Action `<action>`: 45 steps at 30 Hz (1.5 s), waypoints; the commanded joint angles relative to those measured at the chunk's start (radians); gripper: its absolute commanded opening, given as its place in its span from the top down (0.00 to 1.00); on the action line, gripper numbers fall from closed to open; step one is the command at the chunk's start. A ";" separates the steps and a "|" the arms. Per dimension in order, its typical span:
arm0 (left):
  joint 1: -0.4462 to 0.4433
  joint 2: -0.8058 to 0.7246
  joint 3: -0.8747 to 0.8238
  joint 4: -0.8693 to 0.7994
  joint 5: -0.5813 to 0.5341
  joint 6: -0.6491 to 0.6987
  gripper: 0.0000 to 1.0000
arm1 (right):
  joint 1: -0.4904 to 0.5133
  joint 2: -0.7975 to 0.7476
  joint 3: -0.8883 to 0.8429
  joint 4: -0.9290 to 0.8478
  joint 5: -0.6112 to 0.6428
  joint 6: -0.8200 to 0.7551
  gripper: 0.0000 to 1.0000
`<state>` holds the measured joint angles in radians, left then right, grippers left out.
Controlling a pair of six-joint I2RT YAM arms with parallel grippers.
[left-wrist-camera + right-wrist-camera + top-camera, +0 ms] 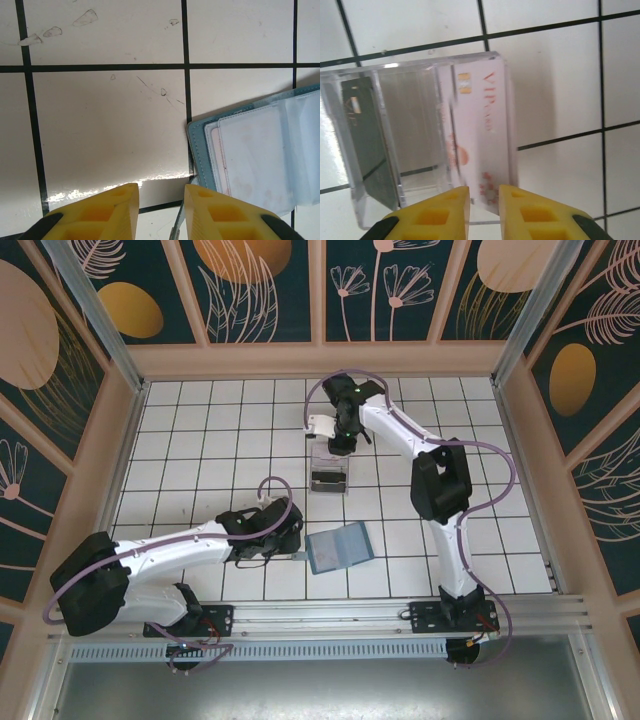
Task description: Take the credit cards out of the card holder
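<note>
A: Cards?
B: Pale card [480, 125] and dark card [367, 140] stand in separate compartments of clear tray [410, 70], far side of open card holder [338, 547] on tabletop [200, 440].
A: Pincers?
B: Right pincer [484, 192] narrowly parted over tray. Left pincer [161, 192] narrow at holder's edge, grip unclear.

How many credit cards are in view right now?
2 for certain, both in the clear tray: a dark card at one end, a pale VIP card at the other. The card holder may hide more in its sleeves.
</note>
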<state>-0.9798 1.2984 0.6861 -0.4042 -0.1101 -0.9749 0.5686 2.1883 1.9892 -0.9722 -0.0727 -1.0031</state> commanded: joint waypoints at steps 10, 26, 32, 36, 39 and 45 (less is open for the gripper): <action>0.006 -0.018 -0.009 0.008 -0.011 -0.011 0.69 | 0.022 -0.203 -0.103 0.242 0.043 0.327 0.71; 0.014 0.060 -0.078 0.204 0.129 -0.012 0.73 | 0.182 -0.655 -0.732 0.552 0.127 1.052 0.77; 0.014 0.110 -0.085 0.177 0.175 -0.009 0.72 | 0.255 -0.723 -0.839 0.535 0.175 1.121 0.78; 0.014 0.078 -0.116 0.198 0.215 -0.020 0.74 | 0.282 -0.741 -0.877 0.531 0.182 1.152 0.79; 0.013 0.055 -0.125 0.199 0.216 -0.022 0.83 | 0.296 -0.747 -0.892 0.531 0.186 1.169 0.80; 0.014 0.072 -0.086 0.153 0.168 0.008 0.95 | 0.325 -0.758 -0.929 0.523 0.144 1.294 0.83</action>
<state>-0.9703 1.3685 0.5705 -0.2138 0.0883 -0.9855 0.8768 1.4704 1.0863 -0.4511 0.0834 0.1875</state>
